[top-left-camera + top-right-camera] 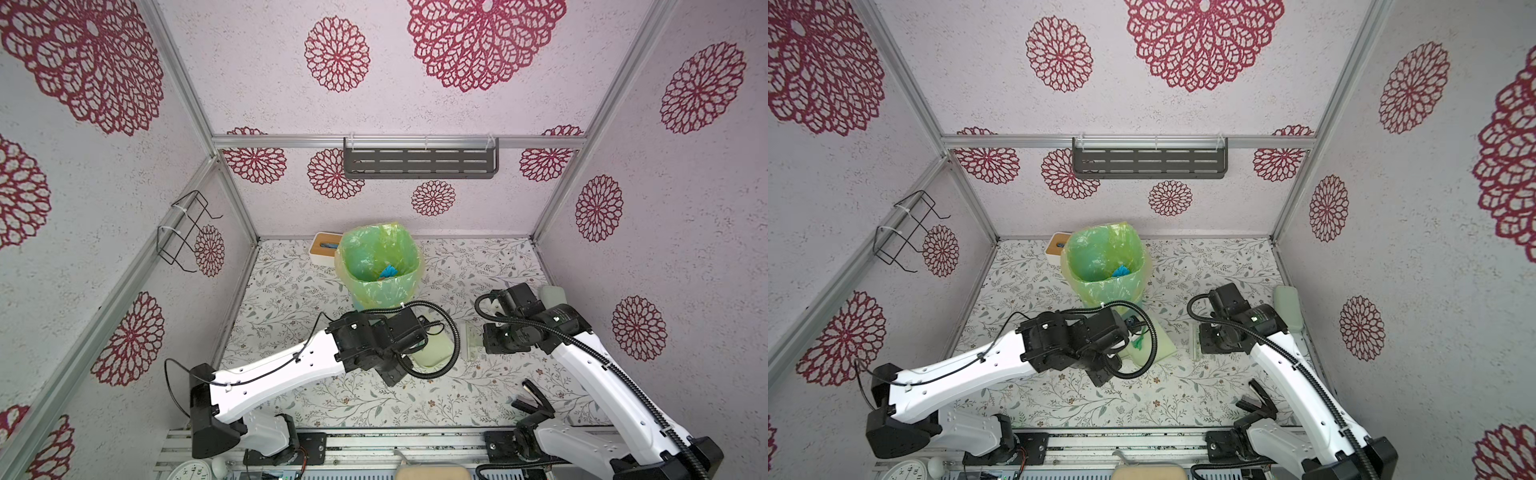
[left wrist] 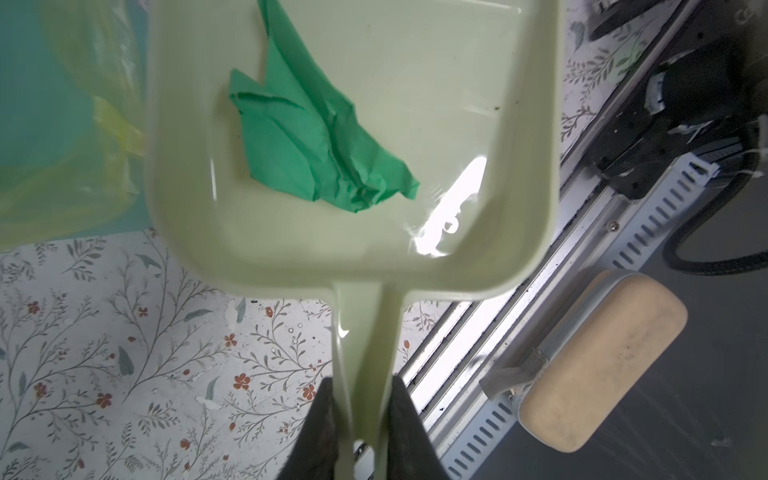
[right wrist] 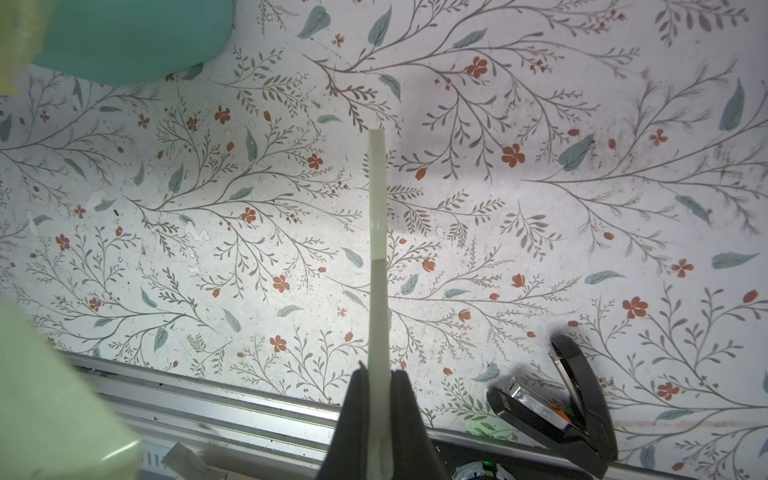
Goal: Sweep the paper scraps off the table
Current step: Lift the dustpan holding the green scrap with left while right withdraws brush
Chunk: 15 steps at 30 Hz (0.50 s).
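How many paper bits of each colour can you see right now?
Green paper scrap, in the dustpan: 1
Blue paper lump, down in the bin: 1
Total: 2 in view

Both top views high in front, looking down over the whole table (image 1: 457, 399), wrist views close behind left gripper (image 2: 360, 382) along dustpan (image 2: 374, 249), right gripper (image 3: 379, 372) along thin pale tool (image 3: 377, 208), table shared by all.
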Each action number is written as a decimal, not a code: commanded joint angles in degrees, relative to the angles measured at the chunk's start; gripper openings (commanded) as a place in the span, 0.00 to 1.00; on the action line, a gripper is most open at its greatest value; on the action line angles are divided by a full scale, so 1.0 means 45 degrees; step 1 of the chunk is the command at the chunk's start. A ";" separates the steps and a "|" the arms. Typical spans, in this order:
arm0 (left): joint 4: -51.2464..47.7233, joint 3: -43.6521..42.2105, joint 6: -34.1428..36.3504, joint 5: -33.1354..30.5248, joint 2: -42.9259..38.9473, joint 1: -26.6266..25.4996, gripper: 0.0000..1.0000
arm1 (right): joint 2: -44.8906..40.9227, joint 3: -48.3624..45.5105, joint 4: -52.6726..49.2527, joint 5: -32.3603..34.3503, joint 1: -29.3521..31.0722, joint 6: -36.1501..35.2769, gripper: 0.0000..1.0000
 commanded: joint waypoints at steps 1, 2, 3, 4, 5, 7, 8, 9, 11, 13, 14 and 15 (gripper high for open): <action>-0.1213 0.1042 -0.0300 -0.0559 -0.0356 -0.0081 0.09 | -0.0324 -0.0100 0.0401 -0.0511 -0.0301 -0.0394 0.00; -0.1546 0.1434 -0.0307 -0.0749 -0.0347 -0.0056 0.09 | -0.0333 -0.0143 0.0455 -0.0573 -0.0371 -0.0422 0.00; -0.1845 0.1768 -0.0304 -0.0867 -0.0322 -0.0015 0.09 | -0.0351 -0.0188 0.0492 -0.0643 -0.0447 -0.0439 0.00; -0.2178 0.2162 -0.0294 -0.0968 -0.0283 0.0044 0.09 | -0.0371 -0.0234 0.0533 -0.0718 -0.0492 -0.0492 0.00; -0.2495 0.2552 -0.0306 -0.1119 -0.0249 0.0122 0.09 | -0.0382 -0.0242 0.0539 -0.0766 -0.0561 -0.0519 0.00; -0.2971 0.3225 -0.0293 -0.1305 -0.0239 0.0302 0.09 | -0.0373 -0.0269 0.0576 -0.0873 -0.0666 -0.0585 0.00; -0.3214 0.3569 -0.0292 -0.1436 -0.0254 0.0412 0.09 | -0.0393 -0.0281 0.0573 -0.0910 -0.0716 -0.0622 0.00; -0.3388 0.3832 -0.0264 -0.1492 -0.0283 0.0616 0.09 | -0.0403 -0.0281 0.0591 -0.0960 -0.0763 -0.0652 0.00; -0.3655 0.4380 -0.0141 -0.1574 -0.0350 0.1193 0.09 | -0.0404 -0.0264 0.0622 -0.1066 -0.0854 -0.0733 0.00; -0.3754 0.4749 -0.0011 -0.1973 -0.0504 0.1796 0.09 | -0.0386 -0.0262 0.0683 -0.1177 -0.0934 -0.0775 0.00; -0.3785 0.4899 0.0064 -0.2146 -0.0576 0.2192 0.09 | -0.0380 -0.0281 0.0723 -0.1223 -0.0976 -0.0805 0.00; -0.3788 0.5076 0.0171 -0.2331 -0.0628 0.2650 0.09 | -0.0383 -0.0315 0.0770 -0.1280 -0.0989 -0.0825 0.00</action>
